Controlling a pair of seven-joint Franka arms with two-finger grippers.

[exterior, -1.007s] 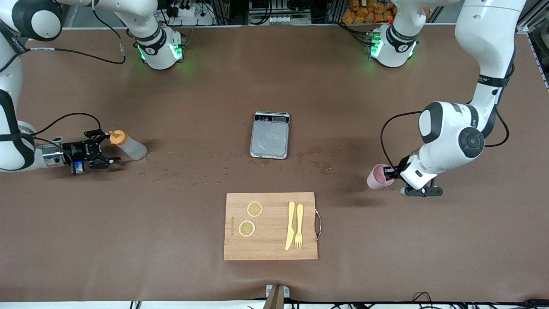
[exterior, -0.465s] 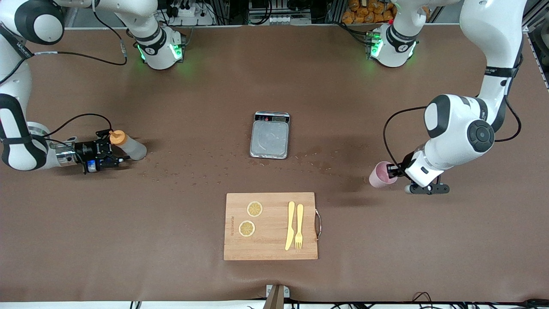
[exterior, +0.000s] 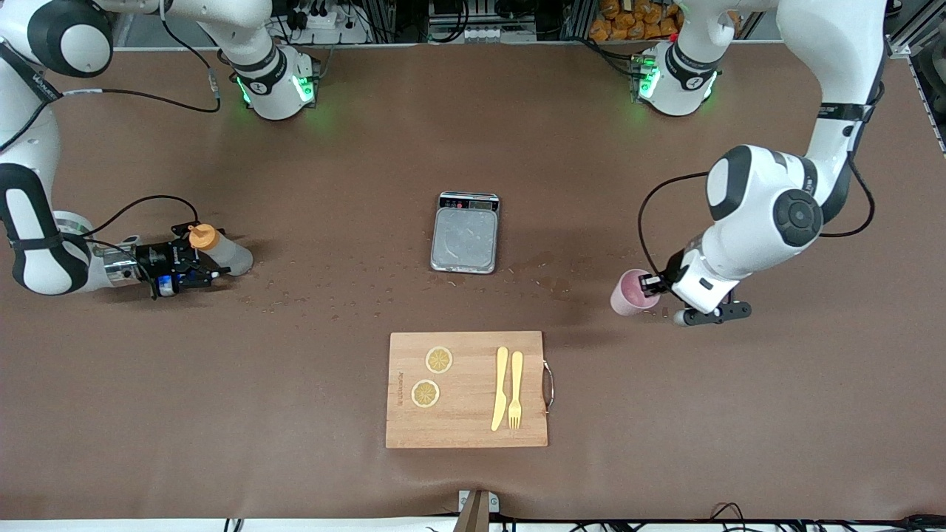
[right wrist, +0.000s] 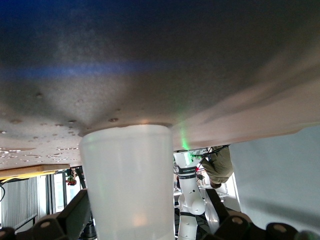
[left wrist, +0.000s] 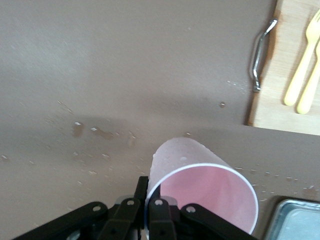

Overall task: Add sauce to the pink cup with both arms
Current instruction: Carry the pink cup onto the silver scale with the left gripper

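Middle left of the frame: right gripper (exterior: 198,260) low at the table, fingers wide either side of the upright bottle (exterior: 220,251), not yet closed. Middle right: left gripper (exterior: 652,284) pinches the rim of the cup (exterior: 628,292), carried tilted

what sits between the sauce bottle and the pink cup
In the front view, the grey scale tray lies between the sauce bottle and the pink cup, slightly farther from that camera.

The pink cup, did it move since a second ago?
Yes. The pink cup, pinched at its rim by the left gripper, has shifted toward the scale in the table's middle.
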